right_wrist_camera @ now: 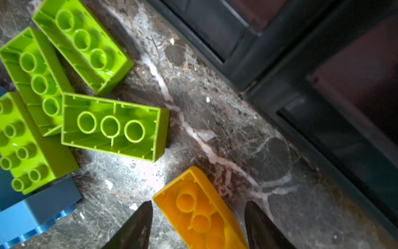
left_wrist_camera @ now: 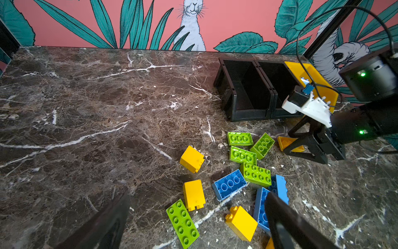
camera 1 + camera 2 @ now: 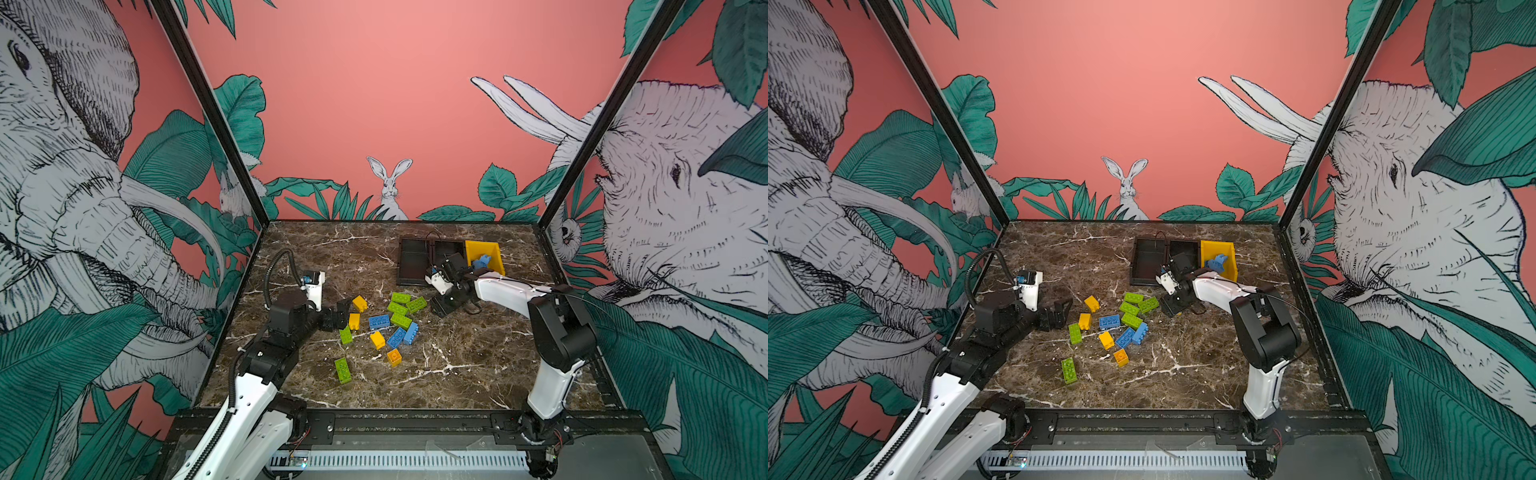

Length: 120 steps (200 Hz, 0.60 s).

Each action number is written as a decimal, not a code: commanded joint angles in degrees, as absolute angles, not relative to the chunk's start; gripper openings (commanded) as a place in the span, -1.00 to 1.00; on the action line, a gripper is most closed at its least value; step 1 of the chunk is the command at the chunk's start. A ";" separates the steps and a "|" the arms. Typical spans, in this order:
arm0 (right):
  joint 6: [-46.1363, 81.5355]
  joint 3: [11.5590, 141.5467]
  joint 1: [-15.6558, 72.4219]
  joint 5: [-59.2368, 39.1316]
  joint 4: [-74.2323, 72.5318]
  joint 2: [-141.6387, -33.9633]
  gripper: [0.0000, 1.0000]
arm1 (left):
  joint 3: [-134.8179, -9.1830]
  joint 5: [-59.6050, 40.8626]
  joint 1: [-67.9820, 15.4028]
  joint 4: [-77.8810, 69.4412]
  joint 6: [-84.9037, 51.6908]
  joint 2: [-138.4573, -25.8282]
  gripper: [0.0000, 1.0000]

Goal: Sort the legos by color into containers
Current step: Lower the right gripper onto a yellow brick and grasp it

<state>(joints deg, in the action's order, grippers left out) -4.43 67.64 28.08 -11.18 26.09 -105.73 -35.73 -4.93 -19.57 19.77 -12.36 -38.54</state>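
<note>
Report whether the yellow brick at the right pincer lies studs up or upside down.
Upside down: the yellow brick shows its hollow underside with round tubes, no studs.

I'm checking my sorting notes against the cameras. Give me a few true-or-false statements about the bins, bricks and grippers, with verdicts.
1. The yellow bin holds blue bricks. True.
2. Both black bins are packed with green bricks. False: no brick shows in either, and the green bricks lie on the table.
3. The left gripper holds a brick. False: its jaws stand open with nothing between them.
4. The right gripper straddles a yellow brick lying hollow side up. True.
5. One green brick lies apart from the others, toward the table's front edge. True.
</note>
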 commanded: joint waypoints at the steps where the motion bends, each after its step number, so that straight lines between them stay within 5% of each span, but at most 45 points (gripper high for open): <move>1: -3.44 68.21 27.93 -11.26 28.26 -106.55 0.16 | -35.35 -4.06 -19.78 20.48 -11.57 -37.44 0.98; 120: 3.99 61.87 27.03 -11.32 24.71 -94.72 -0.46 | -36.07 -4.80 -19.78 18.72 -11.73 -40.16 0.98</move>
<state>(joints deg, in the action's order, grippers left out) 1.28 62.26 27.73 -9.93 26.39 -99.61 -35.73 -4.82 -19.57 19.84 -12.16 -40.25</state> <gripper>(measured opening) 0.319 0.991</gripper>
